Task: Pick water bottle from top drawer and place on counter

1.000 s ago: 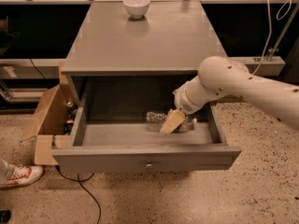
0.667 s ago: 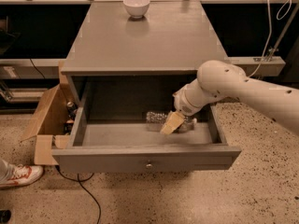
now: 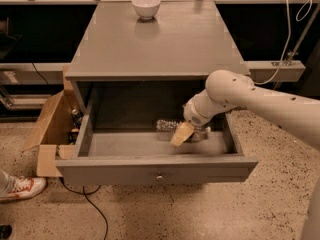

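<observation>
The top drawer (image 3: 120,170) is pulled open, with its small knob on the front panel. The water bottle (image 3: 166,126) lies on its side on the drawer floor, right of centre, clear and crinkled. My gripper (image 3: 182,133) is down inside the drawer right at the bottle, its tan tip over the bottle's middle. The bottle's right end shows below the arm's white wrist. The grey counter (image 3: 160,44) is the cabinet's flat top above the drawer.
A white bowl (image 3: 146,6) stands at the counter's far edge. An open brown cardboard box (image 3: 50,129) sits on the floor left of the cabinet. A shoe (image 3: 20,188) shows at the lower left. A black cable (image 3: 87,201) runs across the floor.
The arm has edged slightly left; the gripper stays at the bottle in the drawer. The bottle has not visibly moved.
</observation>
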